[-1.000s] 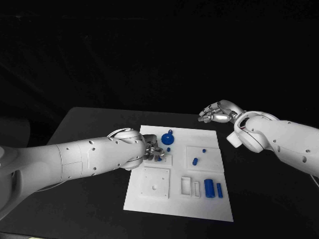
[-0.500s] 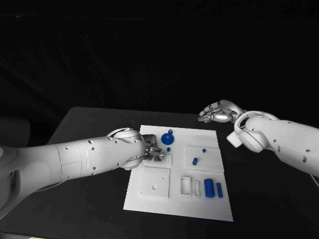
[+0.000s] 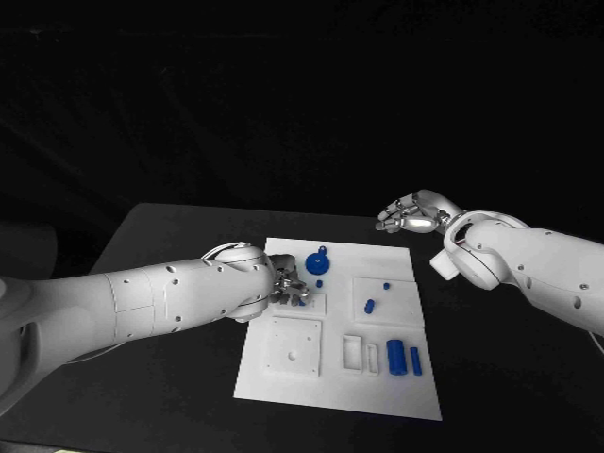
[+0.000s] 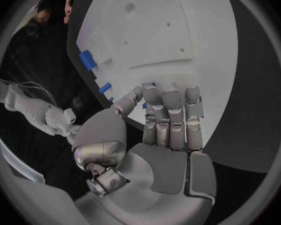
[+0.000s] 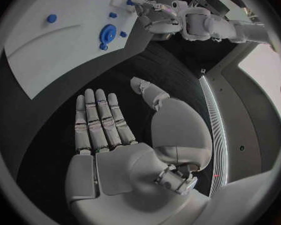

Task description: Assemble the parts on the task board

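The black table (image 3: 166,236) lies dark and matte beneath both hands, its bare top showing out past the left hand (image 3: 286,283) and under the right hand (image 3: 411,215), its far edge just beyond the latter.

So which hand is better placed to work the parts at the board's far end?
Probably the left hand: it hovers over the task board beside the round blue part. The right hand hangs open off the board.
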